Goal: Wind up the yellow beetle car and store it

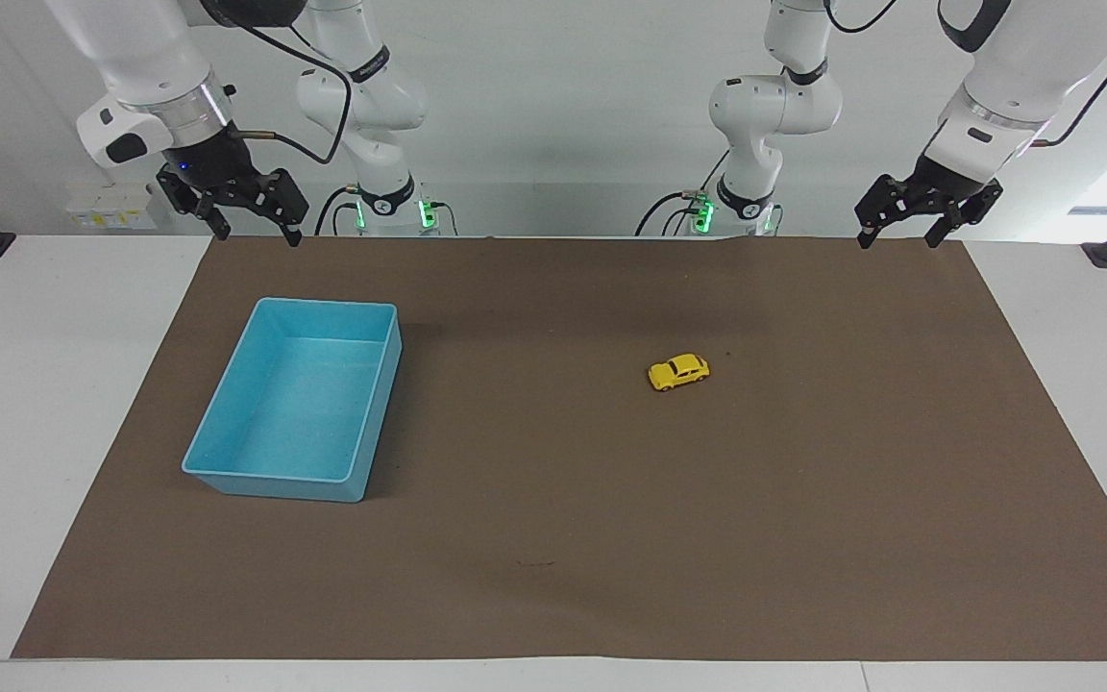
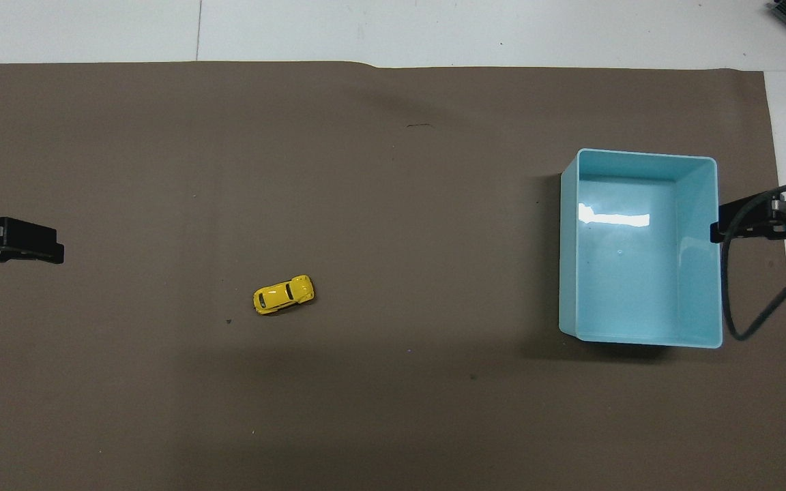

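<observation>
The yellow beetle car looks light, probably slick — pinch its sides; both grippers — left, right — hang open, empty.

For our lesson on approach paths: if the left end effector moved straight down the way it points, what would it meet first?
Probably the brown mat near its robot-side edge. The left end effector hangs open there, well clear of the yellow beetle car; depth is uncertain.
</observation>
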You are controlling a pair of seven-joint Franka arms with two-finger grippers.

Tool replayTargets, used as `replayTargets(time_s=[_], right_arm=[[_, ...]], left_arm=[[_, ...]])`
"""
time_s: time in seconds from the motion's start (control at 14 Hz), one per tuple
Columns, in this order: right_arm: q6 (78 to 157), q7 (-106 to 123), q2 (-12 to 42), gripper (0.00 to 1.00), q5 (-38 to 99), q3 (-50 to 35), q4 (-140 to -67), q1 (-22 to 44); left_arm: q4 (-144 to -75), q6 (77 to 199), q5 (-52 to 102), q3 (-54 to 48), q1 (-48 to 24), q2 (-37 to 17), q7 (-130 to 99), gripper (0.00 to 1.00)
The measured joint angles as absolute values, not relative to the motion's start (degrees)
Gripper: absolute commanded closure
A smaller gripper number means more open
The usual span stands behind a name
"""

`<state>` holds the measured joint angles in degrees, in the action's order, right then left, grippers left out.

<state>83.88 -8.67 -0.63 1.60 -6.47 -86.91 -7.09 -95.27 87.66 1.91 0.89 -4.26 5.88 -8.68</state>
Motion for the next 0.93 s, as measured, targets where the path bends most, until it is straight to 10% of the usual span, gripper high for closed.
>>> replayTargets(time_s=[0.93], right_arm=[[83.9,-8.7,-0.6,0.0,1.6,-6.5,-86.9,-7.1]], left_arm=[[-95.3,87.7,3.9,1.6,-4.3,5.9,-52.6,0.0]])
